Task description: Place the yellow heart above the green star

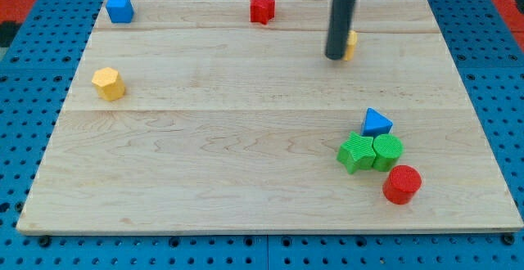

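My tip (336,56) rests on the board at the view's upper right. A yellow block (351,45), mostly hidden behind the rod, shows just right of the tip and seems to touch it; its shape cannot be made out. The green star (356,152) lies at the lower right, touching a green round block (388,150) on its right. The tip is well above the green star in the view.
A blue triangle (377,123) sits just above the green pair. A red cylinder (402,183) lies below them. A red star (262,7) and a blue cube (119,8) are near the top edge. A yellow hexagon (108,83) is at the left.
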### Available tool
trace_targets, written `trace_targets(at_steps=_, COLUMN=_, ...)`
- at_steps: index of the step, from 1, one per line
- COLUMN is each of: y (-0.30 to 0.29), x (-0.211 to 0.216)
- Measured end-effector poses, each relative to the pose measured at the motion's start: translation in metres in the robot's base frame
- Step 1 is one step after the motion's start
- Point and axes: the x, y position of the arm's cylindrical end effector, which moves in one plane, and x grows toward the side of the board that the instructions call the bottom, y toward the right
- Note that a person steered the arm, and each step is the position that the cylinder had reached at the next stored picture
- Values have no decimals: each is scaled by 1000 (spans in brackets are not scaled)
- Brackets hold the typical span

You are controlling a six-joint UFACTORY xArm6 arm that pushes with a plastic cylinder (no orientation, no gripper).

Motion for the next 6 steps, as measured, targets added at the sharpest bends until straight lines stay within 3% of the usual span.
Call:
trace_targets(at_steps=2, y=-64, x=-33)
trace_targets(at_steps=4, y=21, x=-72)
trace_targets(at_steps=6, y=24, x=8)
